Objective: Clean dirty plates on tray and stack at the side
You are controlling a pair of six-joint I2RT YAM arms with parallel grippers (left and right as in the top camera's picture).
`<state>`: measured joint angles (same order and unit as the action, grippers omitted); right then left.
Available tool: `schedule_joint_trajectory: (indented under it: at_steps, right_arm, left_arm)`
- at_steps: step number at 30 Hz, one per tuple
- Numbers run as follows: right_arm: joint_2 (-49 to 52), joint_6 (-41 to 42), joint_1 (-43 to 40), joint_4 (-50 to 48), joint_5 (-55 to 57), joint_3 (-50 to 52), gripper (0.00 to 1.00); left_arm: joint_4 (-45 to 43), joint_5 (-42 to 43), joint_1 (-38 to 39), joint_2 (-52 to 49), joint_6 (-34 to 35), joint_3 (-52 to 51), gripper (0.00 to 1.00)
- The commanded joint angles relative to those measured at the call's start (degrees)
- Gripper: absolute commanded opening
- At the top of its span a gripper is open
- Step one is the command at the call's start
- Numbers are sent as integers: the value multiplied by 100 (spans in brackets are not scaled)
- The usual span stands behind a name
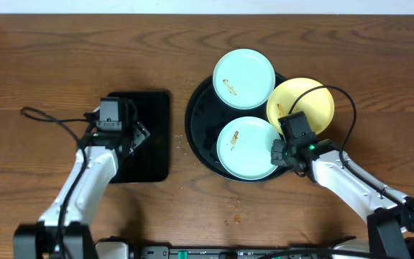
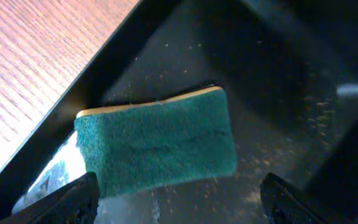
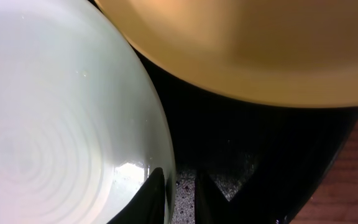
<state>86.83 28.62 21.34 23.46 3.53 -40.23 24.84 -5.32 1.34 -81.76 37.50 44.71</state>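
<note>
Wiping judged not yet begun. Left tool (image 2: 179, 199) spread, hung over green sponge (image 2: 157, 146) in rectangular tray (image 1: 153, 108), toward the left edge of the surface (image 1: 49, 57). Right tool (image 3: 180, 193) seen pinched on rim of near blue plate (image 3: 55, 124), held in round tray (image 1: 195, 122) right of middle. Sponge to be gripped next. Yellow plate (image 1: 309, 101) crowds that grip; open room noted toward far right corner.

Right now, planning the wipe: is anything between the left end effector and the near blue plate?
Nothing visible blocks it. The left end effector hovers open over the sponge in the small tray; between that tray and the near blue plate lie only bare table and the round tray's rim.
</note>
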Motion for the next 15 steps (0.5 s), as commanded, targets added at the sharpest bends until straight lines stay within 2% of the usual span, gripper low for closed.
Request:
schedule_joint_trajectory:
  at_steps: [1, 10, 15]
  right_arm:
    - [35, -44, 44, 13, 94, 28, 15]
    - [35, -42, 44, 11, 94, 28, 15]
    - [35, -44, 44, 9, 94, 28, 15]
  left_arm:
    - [-76, -343, -7, -232, -13, 52, 84]
    - [20, -597, -170, -310, -31, 52, 84]
    - [118, -525, -181, -315, -33, 52, 91]
